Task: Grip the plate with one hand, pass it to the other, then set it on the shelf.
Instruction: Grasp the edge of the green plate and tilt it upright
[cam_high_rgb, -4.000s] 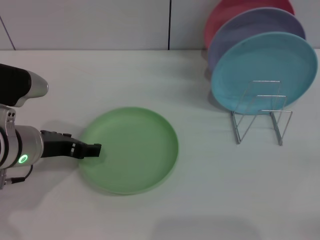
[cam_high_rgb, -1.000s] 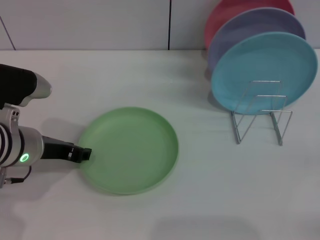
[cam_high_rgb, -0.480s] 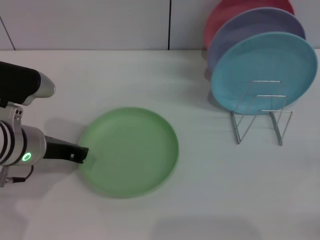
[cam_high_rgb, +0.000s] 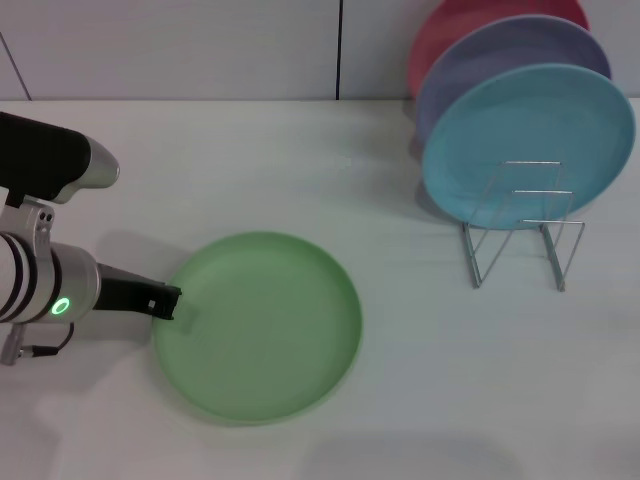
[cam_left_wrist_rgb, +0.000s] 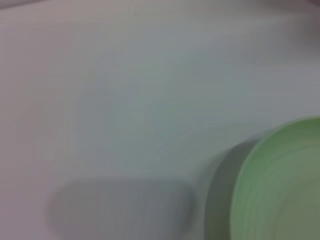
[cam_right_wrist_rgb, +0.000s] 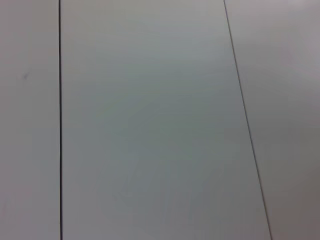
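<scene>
Left gripper (cam_high_rgb: 165, 301) sits at the left rim of the green plate (cam_high_rgb: 258, 326), clamped on that edge; whether the plate is clear of the white table (cam_high_rgb: 420, 380) cannot be told. Well to the right, the wire shelf (cam_high_rgb: 522, 235) carries a blue plate (cam_high_rgb: 525, 140), with lavender and red plates behind it.

The head camera looks down over the table (cam_high_rgb: 400, 380); the left wrist camera, close in, shares the green plate (cam_high_rgb: 258, 325).

A white table (cam_high_rgb: 400, 400) meets a pale panelled wall (cam_high_rgb: 200, 50) with thin dark seams.
</scene>
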